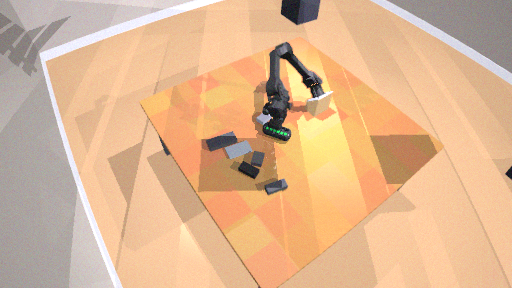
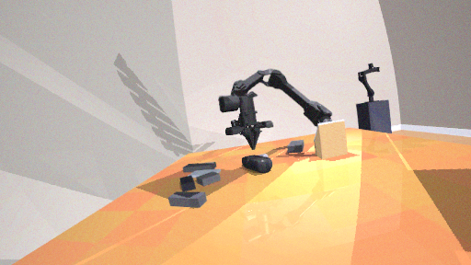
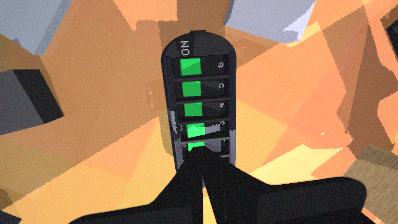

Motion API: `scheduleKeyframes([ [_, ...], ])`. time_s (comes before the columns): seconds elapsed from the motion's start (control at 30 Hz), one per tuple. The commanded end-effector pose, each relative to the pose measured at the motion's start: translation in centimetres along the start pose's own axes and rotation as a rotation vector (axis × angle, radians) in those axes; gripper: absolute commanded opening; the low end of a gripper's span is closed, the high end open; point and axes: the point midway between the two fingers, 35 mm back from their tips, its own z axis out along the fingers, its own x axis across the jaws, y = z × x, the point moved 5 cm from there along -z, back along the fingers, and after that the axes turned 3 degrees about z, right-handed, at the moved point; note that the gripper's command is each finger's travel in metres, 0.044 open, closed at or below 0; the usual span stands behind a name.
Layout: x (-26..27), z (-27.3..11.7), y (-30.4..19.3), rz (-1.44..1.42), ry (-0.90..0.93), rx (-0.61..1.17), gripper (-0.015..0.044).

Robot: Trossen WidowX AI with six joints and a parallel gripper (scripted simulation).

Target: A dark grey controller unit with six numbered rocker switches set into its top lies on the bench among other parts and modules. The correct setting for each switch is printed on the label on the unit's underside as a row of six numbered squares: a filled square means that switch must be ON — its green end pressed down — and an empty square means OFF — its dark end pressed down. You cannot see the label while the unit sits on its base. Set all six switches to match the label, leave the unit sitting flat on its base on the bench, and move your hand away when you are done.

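Note:
The dark grey controller unit (image 1: 277, 134) (image 2: 257, 164) (image 3: 169, 95) sits on its base on the bench with its switches facing up. In the wrist view five green switch ends show in a column on the left, below the word ON; the nearest one is partly covered by the fingertips, and the sixth switch is hidden. I cannot tell clearly which ends are pressed down. The label underneath is hidden. My gripper (image 2: 253, 148) (image 3: 198, 151) is shut and empty, pointing down. It is a little above the unit, over its near end in the wrist view.
A light grey block (image 1: 263, 119) (image 3: 270, 17) lies close to the unit. Several other grey and black modules lie to one side, among them a long dark one (image 1: 221, 141) (image 2: 200, 167) and a pale one (image 1: 238, 149). A tan block (image 1: 318, 104) (image 2: 332, 139) stands by the arm's base.

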Motion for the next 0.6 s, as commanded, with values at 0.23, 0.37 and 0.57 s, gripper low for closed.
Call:
scheduleKeyframes([
  [0.23, 0.2, 1.5, -0.2, 0.002, -0.016, -0.007, 0.0000],
  [0.37, 0.2, 2.1, -0.2, 0.002, -0.016, -0.008, 0.0000],
  [0.57, 0.2, 3.0, -0.2, 0.002, -0.016, -0.008, 0.0000],
])
